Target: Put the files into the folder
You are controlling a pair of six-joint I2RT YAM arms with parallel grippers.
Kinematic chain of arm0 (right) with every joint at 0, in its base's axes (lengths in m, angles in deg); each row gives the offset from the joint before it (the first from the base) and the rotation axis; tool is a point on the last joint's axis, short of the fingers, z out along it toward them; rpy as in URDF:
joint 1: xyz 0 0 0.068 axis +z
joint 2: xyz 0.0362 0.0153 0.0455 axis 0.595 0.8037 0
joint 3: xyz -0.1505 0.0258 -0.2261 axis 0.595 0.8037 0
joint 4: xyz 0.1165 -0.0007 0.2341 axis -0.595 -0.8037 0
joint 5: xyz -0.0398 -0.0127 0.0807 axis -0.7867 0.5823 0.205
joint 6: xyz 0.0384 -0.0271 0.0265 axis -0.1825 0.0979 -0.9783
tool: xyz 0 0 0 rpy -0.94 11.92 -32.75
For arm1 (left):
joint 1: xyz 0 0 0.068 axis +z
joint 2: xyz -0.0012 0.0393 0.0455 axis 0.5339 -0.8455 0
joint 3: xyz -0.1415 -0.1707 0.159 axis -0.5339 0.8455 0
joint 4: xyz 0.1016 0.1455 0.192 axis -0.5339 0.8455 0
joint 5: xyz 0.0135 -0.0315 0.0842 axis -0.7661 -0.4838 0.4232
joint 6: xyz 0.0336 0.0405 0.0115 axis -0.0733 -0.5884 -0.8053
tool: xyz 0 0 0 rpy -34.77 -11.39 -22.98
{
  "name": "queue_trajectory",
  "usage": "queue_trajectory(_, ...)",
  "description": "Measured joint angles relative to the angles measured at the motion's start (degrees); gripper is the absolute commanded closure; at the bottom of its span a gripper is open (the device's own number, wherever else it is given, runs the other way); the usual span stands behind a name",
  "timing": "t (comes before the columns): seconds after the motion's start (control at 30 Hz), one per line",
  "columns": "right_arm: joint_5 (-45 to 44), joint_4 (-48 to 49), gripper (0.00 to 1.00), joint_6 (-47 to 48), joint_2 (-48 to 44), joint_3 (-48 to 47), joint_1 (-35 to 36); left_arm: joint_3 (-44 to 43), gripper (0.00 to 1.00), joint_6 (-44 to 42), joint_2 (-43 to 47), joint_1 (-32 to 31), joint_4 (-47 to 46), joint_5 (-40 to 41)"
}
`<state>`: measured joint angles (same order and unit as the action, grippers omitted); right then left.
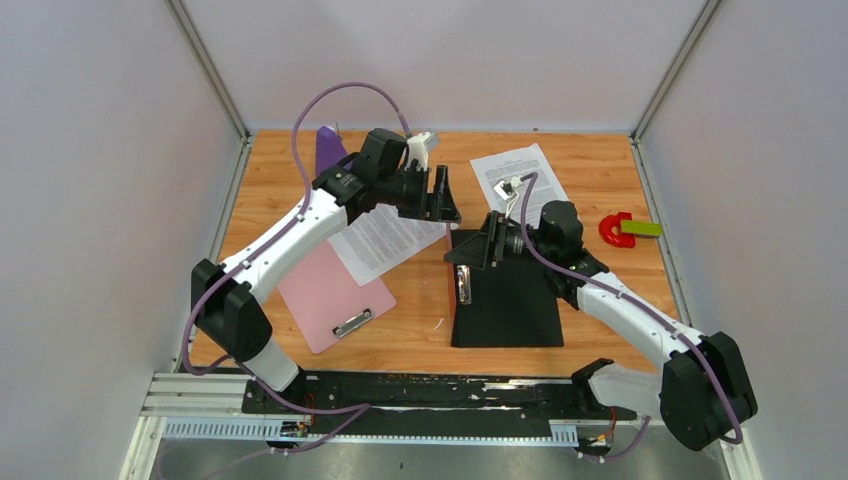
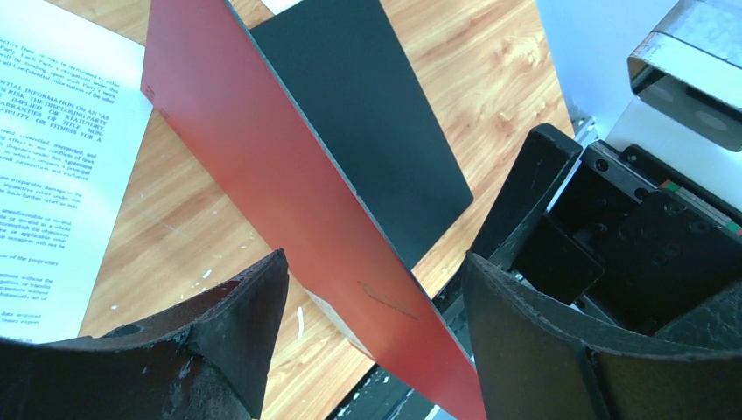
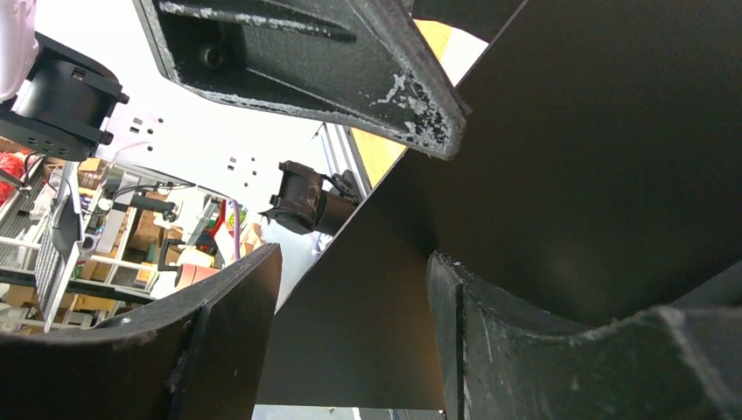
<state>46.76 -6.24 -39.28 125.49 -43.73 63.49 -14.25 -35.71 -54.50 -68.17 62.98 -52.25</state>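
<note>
now the folder [image 1: 505, 300] stands half open, left pincer [image 2: 374, 262] straddling its cover [image 2: 262, 149].

Your left arm [image 1: 300, 225] hides part of one sheet [image 1: 385, 245] and most of a purple object [image 1: 328, 150]. Some of the sheet's print can be read.

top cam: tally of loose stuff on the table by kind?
Paper sheets: 2
Folder: 1
Pink clipboard: 1
Purple object, partly hidden by the left arm: 1
Red U-shaped piece: 1
Green block: 1
Total: 7
</note>
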Motion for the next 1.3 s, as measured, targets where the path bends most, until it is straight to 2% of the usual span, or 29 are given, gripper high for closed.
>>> queue_trajectory(0.23, 0.0, 1.29, 0.31, -0.2, 0.55, 0.0, 0.37, -0.42, 0.26, -1.81, -0.15, -0.02, 3.21, 1.97)
queue_trajectory(0.3, 0.0, 1.03, 0.26, 0.02, 0.55, 0.0, 0.37, -0.72, 0.27, -2.25, -0.22, -0.02, 4.28, 2.71)
queue_trajectory(0.37, -0.02, -0.61, 0.22, 0.79, 0.55, -0.24, 0.37, -1.77, 0.28, -2.93, -0.48, -0.04, 5.88, 3.91)
queue_trajectory(0.47, -0.04, -4.66, 0.22, 2.73, 0.5, -1.44, 0.37, -3.76, 0.31, -4.31, -0.85, -0.07, 8.61, 6.27)
queue_trajectory(0.6, -1.09, -10.34, 0.25, 5.95, -0.44, -3.17, 0.37, -4.48, 0.37, -5.7, -0.85, -0.07, 10.88, 8.79)
queue_trajectory(0.77, -3.43, -15.37, 0.36, 9.29, -2.03, -3.54, 0.17, -4.35, 0.41, -6.1, -0.85, -0.07, 12.28, 9.22)
queue_trajectory(1.0, -8.96, -19.5, 0.44, 12.13, -2.19, -1.81, -1.27, -2.36, 0.42, -6.56, -0.68, -0.07, 13.75, 11.67)
queue_trajectory(1.2, -13.03, -21.77, 0.47, 14.21, 3.21, 0.37, -1.38, 1.68, 0.66, -6.45, 2.12, 0.07, 14.6, 13.55)
queue_trajectory(1.3, -14.71, -22.05, 0.48, 14.71, 5.79, 1.62, -1.38, 3.32, 0.83, -6.25, 3.58, 0.11, 14.84, 14.03)
